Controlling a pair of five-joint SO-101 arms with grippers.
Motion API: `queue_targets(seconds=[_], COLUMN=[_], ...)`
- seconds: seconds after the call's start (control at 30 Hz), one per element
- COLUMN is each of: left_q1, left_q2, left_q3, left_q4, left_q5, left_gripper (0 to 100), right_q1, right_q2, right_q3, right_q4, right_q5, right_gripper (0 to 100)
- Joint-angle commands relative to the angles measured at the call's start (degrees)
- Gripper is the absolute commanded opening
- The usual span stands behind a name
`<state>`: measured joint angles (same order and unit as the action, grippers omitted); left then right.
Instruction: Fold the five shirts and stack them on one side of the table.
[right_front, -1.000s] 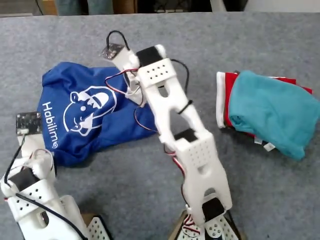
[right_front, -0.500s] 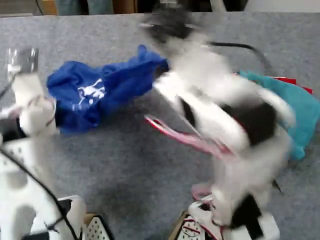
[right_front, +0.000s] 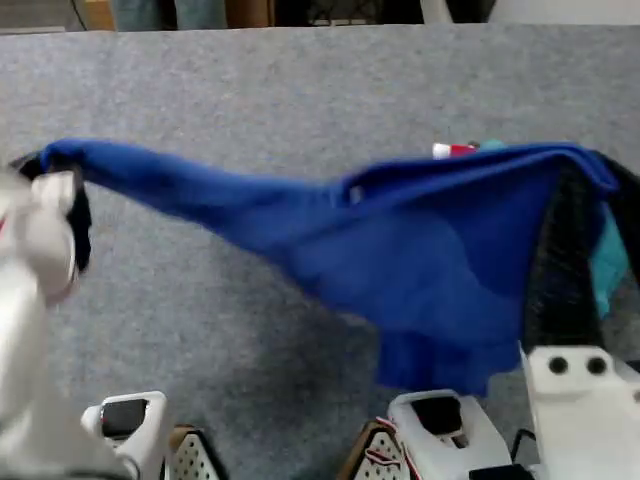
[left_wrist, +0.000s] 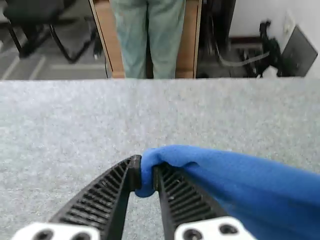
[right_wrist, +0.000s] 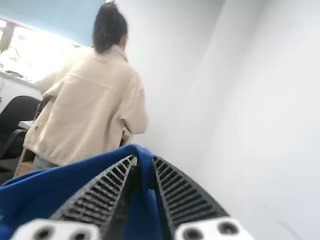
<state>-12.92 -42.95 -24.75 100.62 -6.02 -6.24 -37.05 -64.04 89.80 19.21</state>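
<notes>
blue shirt (right_front: 400, 250): stretched in air over grey surface (right_front: 300, 90), lower edge sagging near arm bases. clenched at one end in left jaws, at other in right jaws. behind, at right: teal shirt (right_front: 607, 265), red shirt (right_front: 455, 150), mostly hidden.

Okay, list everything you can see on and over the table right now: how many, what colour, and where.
blue shirt: one, blue, held up over the table, stretched between both grippers
teal shirt: one, teal, at the right side of the high view, mostly hidden behind the blue shirt
red and white cloth: one small visible piece, peeking over the blue shirt's upper edge
table: one, grey
left gripper: one, black fingers shut on one end of the blue shirt
right gripper: one, black fingers shut on the other end
</notes>
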Motion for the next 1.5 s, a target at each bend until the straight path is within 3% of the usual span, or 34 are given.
queue_targets(seconds=[0.0, 0.17, 0.23, 0.33, 0.43, 0.57, 0.67, 0.87, 1.07, 1.3, 1.47], left_q1=[0.48, 0.40, 0.31, -0.04, -0.04, -3.03, -6.37, -7.08, -7.43, -7.69, -7.52], left_q2=[-8.09, -15.38, -15.30, -13.01, -7.30, 4.92, 14.15, 29.10, 37.63, 38.86, 38.86], left_q3=[9.19, 24.22, 30.29, 41.54, 49.01, 46.55, 38.37, 24.04, 24.57, 33.98, 45.41], left_q4=[0.26, -0.18, -4.22, -20.40, -42.55, -65.67, -74.46, -68.31, -64.53, -64.53, -64.44], left_q5=[0.00, -0.18, -0.18, 0.26, 0.44, 4.57, 10.11, 11.43, 11.25, 11.08, 3.96], left_gripper=[3, 3, 3, 3, 3, 3, 3, 3, 3, 3, 3], right_q1=[1.23, 1.05, 1.05, 0.00, -4.04, -4.31, -4.22, -4.48, -4.22, -4.22, -4.31], right_q2=[1.89, 7.78, 10.95, 15.87, 20.70, 29.58, 37.05, 52.79, 67.03, 74.86, 76.88], right_q3=[3.82, 16.57, 23.08, 32.48, 38.55, 40.22, 36.18, 19.30, 3.38, -11.12, -16.48], right_q4=[-2.99, -7.21, -11.16, -20.75, -32.00, -47.65, -54.51, -53.27, -41.58, -16.09, 6.07], right_q5=[-0.35, -0.70, -0.70, -0.79, -0.79, -0.79, -0.79, -0.79, -0.79, -0.44, 1.32], right_gripper=[1.3, 1.3, 1.3, 1.3, 1.3, 1.3, 1.3, 1.3, 1.3, 1.3, 1.4])
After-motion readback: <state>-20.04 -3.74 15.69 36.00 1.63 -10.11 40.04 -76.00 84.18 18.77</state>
